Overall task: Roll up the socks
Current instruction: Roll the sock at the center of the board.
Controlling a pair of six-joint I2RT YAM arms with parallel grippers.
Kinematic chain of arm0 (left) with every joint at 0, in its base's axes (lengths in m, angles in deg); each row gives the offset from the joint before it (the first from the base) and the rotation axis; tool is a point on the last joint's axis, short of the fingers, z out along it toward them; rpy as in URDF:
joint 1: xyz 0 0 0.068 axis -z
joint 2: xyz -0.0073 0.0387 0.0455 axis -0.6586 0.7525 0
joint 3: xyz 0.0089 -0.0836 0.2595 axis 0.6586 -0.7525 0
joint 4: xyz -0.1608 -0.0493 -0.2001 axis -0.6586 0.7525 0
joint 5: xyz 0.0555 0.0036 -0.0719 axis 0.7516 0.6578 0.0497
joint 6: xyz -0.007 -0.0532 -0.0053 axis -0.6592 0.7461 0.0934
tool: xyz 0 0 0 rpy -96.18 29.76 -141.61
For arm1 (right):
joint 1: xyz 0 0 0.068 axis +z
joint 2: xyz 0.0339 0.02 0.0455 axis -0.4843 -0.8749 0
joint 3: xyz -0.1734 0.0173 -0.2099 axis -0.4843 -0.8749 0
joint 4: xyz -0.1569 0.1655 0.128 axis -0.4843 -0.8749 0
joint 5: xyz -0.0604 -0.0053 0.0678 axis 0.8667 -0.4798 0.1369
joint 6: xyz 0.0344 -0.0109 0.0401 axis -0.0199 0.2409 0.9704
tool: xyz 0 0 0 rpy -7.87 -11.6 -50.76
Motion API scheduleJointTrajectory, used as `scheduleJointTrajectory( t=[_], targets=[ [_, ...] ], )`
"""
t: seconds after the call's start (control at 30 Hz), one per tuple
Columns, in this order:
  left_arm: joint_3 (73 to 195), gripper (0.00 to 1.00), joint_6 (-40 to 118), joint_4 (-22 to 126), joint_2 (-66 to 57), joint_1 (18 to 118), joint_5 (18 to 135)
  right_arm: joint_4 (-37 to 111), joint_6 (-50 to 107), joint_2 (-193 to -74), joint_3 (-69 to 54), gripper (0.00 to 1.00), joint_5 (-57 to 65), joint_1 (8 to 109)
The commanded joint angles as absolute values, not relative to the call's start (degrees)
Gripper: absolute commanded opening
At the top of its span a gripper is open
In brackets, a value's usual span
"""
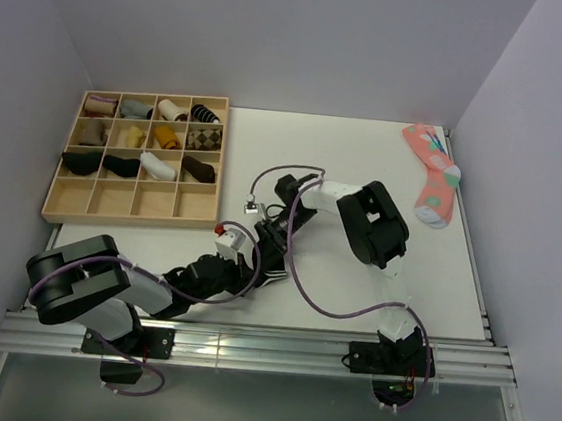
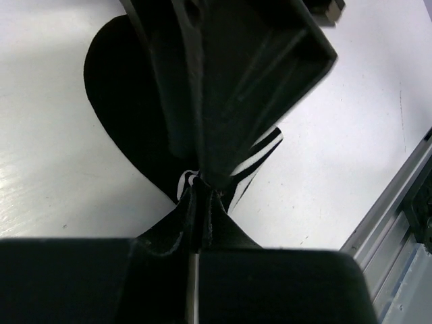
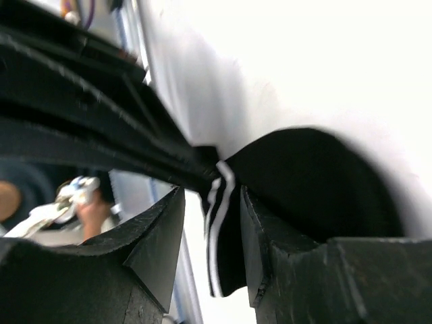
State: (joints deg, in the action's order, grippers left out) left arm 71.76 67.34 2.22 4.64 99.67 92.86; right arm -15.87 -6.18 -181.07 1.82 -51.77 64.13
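Note:
The black socks (image 2: 125,101) with thin white stripes at the cuff lie flat on the white table, near the middle front in the top view (image 1: 274,274). My left gripper (image 2: 202,192) is shut on the striped cuff end, low on the table (image 1: 259,260). My right gripper (image 3: 210,202) comes in from the opposite side (image 1: 277,232). Its jaws are open and straddle the striped cuff (image 3: 217,223) without closing on it, right in front of the left fingertips (image 3: 192,162). The rest of the socks is hidden under both grippers in the top view.
A wooden compartment tray (image 1: 129,217) with several rolled socks stands at the back left. A pink patterned sock (image 1: 433,181) lies at the back right by the wall. A metal rail (image 1: 247,343) runs along the table's near edge.

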Motion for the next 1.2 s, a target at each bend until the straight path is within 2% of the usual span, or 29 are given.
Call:
scheduleJointTrajectory(
  t=[0.0,0.53,0.77,1.17],
  targets=[
    [73.8,0.00,68.0,6.5,3.5,100.1,92.6,-7.0,-1.7,-176.8,1.8,0.46,-48.3,62.4],
    [75.0,0.00,69.2,8.4,4.6,100.1,93.0,3.8,6.9,-169.7,-2.6,0.46,-41.7,53.8],
    [76.0,0.00,69.2,9.9,4.8,100.1,92.9,3.3,6.8,-169.7,-4.2,0.52,-38.3,53.8],
    [76.6,0.00,69.1,11.2,4.1,100.1,93.3,0.3,5.6,-171.8,-4.1,0.53,-37.7,57.0]
  ],
)
